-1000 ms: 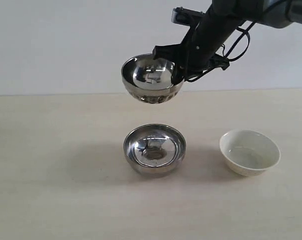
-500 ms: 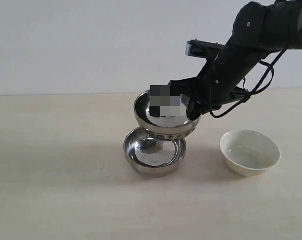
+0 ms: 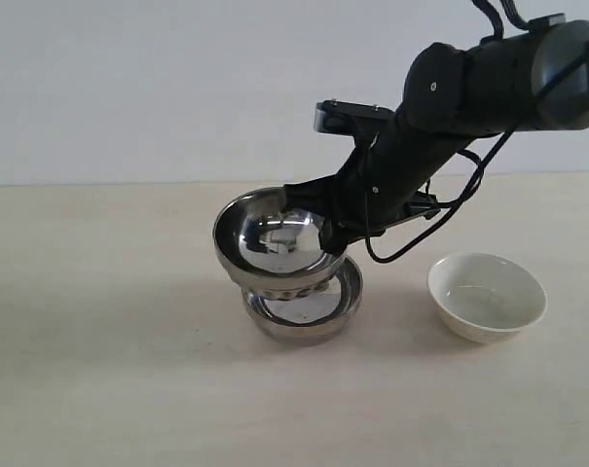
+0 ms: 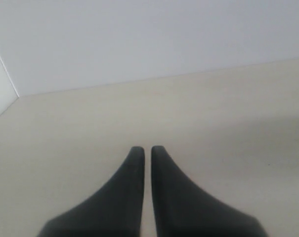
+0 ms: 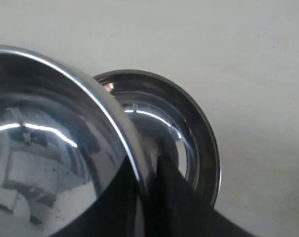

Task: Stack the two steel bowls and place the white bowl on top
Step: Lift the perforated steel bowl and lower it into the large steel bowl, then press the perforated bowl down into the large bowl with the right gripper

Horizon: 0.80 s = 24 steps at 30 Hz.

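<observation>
Exterior view faces the table (image 3: 99, 389); right wrist closely shares its steel bowls (image 3: 275, 243).

Pale wood-grain table (image 3: 99, 389), plain white wall (image 3: 128, 88) behind, soft light

Matte black all over, with a dull sheen on the curves. Right arm (image 3: 489, 83): thick rounded links and bulbous joint housings, heaviest toward 2 o'clock in the exterior view. Small pale dot (image 3: 433, 86) on one joint cap. Boxy dark camera module (image 3: 345, 115) with a greyer face at the wrist. Thin black cables (image 3: 380, 261) looping loose below the wrist, more rising at 1 o'clock. Right gripper (image 3: 341, 233): slim angular black body; up close, a plain wedge-shaped finger (image 5: 169, 202). Left gripper (image 4: 147, 150): two smooth black fingers, broad-based, sweeping in concave curves to blunt rounded tips.
</observation>
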Each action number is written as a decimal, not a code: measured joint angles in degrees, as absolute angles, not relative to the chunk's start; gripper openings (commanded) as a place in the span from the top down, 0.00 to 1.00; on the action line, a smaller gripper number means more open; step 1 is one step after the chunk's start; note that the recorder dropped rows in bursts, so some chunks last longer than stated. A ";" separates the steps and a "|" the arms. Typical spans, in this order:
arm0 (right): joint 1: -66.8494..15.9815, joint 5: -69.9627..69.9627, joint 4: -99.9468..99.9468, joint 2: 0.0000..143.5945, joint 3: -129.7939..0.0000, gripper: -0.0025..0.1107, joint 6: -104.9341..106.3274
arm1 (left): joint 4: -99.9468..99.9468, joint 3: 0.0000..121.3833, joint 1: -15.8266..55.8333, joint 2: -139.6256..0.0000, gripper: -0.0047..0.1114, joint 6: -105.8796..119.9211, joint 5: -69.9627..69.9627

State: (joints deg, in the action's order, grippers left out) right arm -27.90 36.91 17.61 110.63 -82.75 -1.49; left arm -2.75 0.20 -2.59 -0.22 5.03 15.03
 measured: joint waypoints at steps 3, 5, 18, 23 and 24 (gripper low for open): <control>-27.90 36.91 17.37 111.65 -82.75 0.98 -1.61 | -2.75 0.20 -2.59 -0.22 0.93 5.03 15.03; -27.90 36.91 17.27 112.19 -82.75 0.98 -1.70 | -2.75 0.20 -2.59 -0.22 0.93 5.03 15.03; -23.94 39.28 17.26 113.76 -82.75 0.98 0.00 | -2.75 0.20 -2.59 -0.22 0.93 5.03 15.03; -23.94 39.03 17.38 114.99 -82.75 0.98 0.00 | -2.75 0.20 -2.59 -0.22 0.93 5.03 15.03; -23.94 38.96 17.54 115.45 -82.75 0.98 0.00 | -2.75 0.20 -2.59 -0.22 0.93 5.03 15.03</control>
State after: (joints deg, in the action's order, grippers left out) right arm -23.94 38.96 17.54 115.45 -82.75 0.00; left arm -2.75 0.20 -2.59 -0.22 5.03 15.03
